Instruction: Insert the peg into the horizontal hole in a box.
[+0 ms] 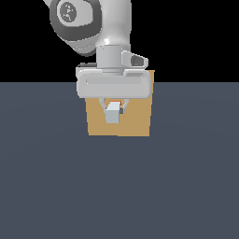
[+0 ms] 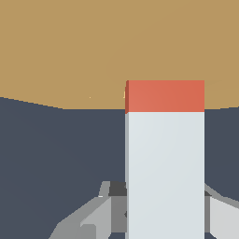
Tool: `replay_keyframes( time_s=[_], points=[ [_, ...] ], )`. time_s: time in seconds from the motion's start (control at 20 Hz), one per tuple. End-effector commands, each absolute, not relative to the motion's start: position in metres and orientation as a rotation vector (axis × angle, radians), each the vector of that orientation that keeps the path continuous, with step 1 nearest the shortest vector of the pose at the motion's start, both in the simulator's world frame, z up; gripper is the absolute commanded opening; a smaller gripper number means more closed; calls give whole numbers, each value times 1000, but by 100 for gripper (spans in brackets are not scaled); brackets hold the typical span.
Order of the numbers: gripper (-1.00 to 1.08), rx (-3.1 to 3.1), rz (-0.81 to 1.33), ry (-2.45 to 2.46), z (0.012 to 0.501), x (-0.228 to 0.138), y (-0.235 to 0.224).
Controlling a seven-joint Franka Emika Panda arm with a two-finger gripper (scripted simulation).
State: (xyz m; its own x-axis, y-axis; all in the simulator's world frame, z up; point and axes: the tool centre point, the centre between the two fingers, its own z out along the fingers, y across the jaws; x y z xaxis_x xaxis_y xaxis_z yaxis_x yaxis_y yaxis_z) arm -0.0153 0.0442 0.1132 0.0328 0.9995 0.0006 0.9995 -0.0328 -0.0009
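The tan box point(image 1: 135, 122) stands on the dark floor, its face toward the exterior camera. My gripper point(image 1: 112, 108) hangs in front of that face, shut on the peg point(image 1: 112, 113). The peg's pale grey-white end points at the exterior camera; a sliver of its orange-red part shows behind, at the box's face. In the wrist view the peg point(image 2: 164, 158) runs from between my fingers point(image 2: 100, 212) to the box point(image 2: 93, 51), with its orange-red part reaching the tan face. The hole is hidden behind the peg and gripper.
The dark grey-blue floor point(image 1: 56, 186) spreads around the box on all sides. The arm's wrist and hand point(image 1: 114, 84) cover the box's upper part in the exterior view.
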Motion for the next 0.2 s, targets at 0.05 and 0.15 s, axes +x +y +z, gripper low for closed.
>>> replay_keyframes(
  time_s=[0.05,0.15],
  points=[
    [-100,-2261,-2,-2183,114,-14,55],
    [-100,-2261,-2,-2183,114,-13,57]
  ],
)
